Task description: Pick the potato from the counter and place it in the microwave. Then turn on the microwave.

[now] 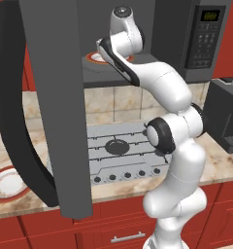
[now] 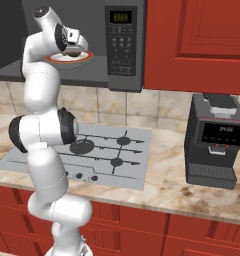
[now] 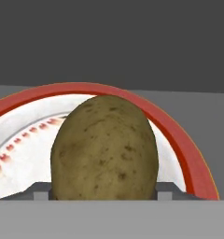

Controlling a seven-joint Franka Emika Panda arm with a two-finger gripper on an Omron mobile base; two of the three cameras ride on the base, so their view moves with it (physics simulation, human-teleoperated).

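Potato point(image 3: 104, 148), pinched by pincer point(image 3: 103, 195), over red-rimmed plate point(image 3: 177, 135) inside microwave point(image 2: 123, 75).

The arm point(image 1: 179, 146) was glossy white, built of rounded segments, with black joint rings and a grey end cap.

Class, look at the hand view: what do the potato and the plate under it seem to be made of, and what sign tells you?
Potato: organic skin, dull matte olive-brown with dark specks and no shine. Plate: probably glazed ceramic, going by its smooth white face, red rim and small red marks, though plastic cannot be ruled out.
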